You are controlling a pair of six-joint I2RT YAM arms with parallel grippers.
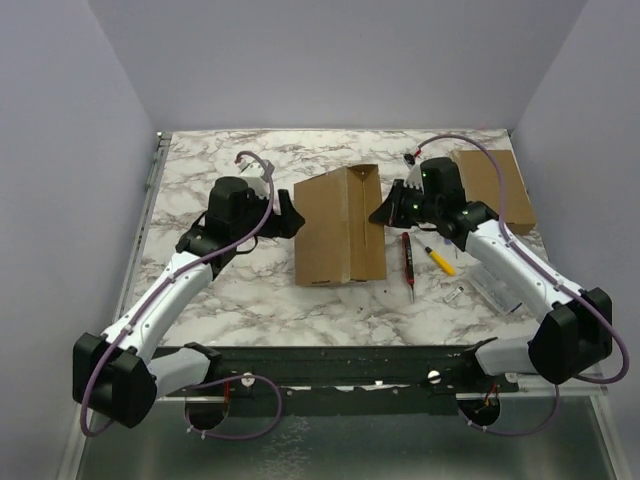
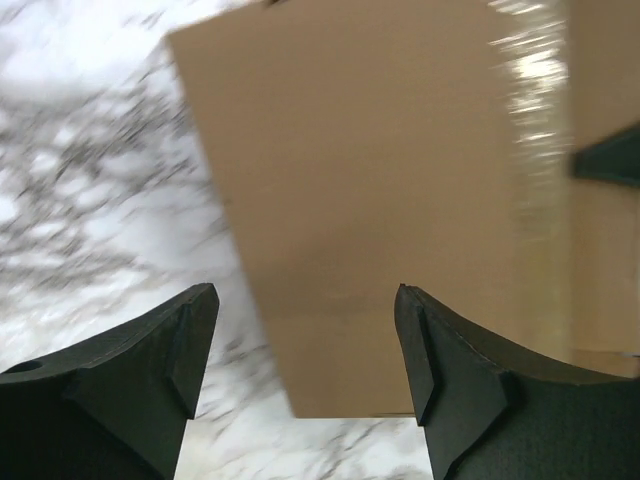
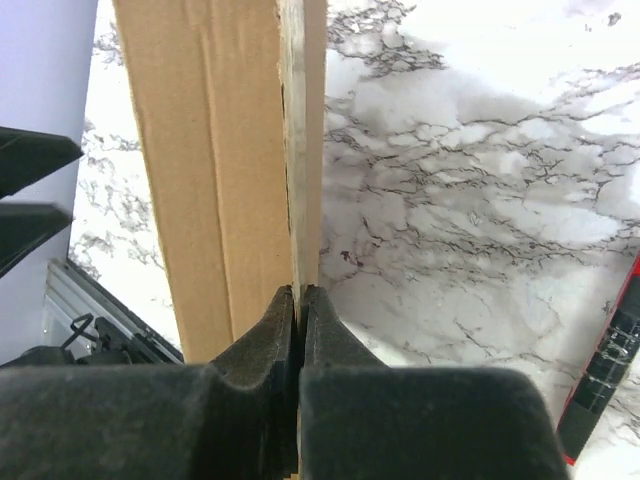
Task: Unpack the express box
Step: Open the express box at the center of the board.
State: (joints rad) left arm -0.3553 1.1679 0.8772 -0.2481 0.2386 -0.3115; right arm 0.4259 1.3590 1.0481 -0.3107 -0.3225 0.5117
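The express box [image 1: 335,225], plain brown cardboard, lies mid-table with a flap standing up along its right side. My right gripper [image 1: 382,213] is shut on that flap's thin edge; in the right wrist view the fingers [image 3: 299,292] pinch the cardboard flap [image 3: 302,150] beside the box wall [image 3: 200,150]. My left gripper [image 1: 297,222] sits at the box's left side, open, with nothing between its fingers. In the left wrist view the open gripper [image 2: 305,295] faces the box's near corner [image 2: 380,200], which shows taped on the right.
A red-and-black utility knife [image 1: 407,262] and a yellow tool [image 1: 440,260] lie right of the box. A flat cardboard sheet [image 1: 495,185] rests at the back right. A clear plastic piece [image 1: 497,287] lies under my right arm.
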